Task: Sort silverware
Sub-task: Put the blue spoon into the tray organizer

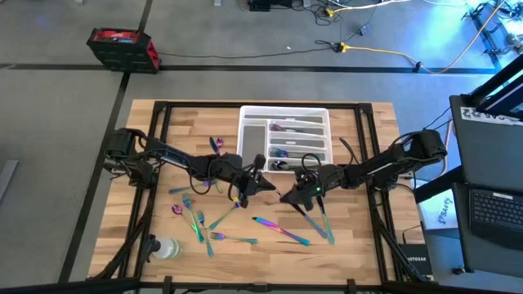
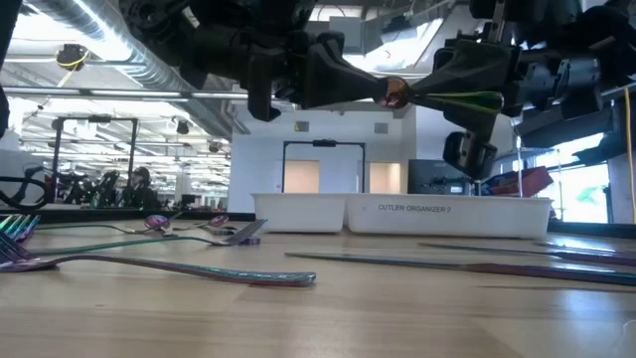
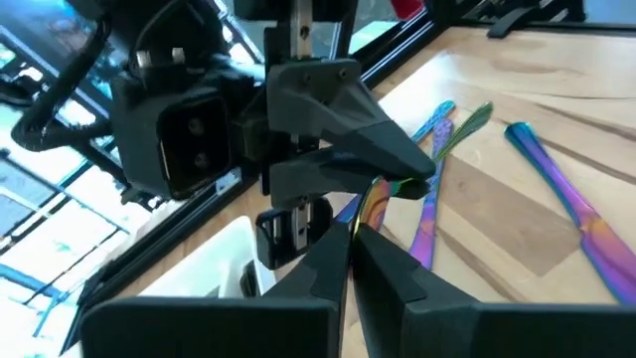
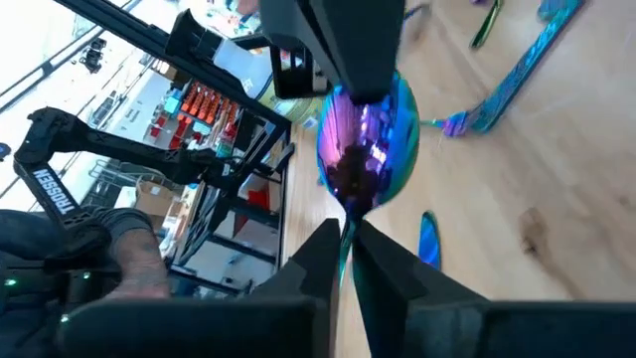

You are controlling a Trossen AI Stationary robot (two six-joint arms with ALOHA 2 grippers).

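Left end effector: clamped on spoon bowl, mid-air above desk centre | right end effector: pinched on same spoon's handle | advice: release one side only once the other holds firm, then carry to tray | remaining silverware: scattered on desk.

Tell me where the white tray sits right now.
High view: the white tray sits at the table's far edge, centred, just beyond both grippers.

Grey floor, red toolbox, yellow cable, laptop.
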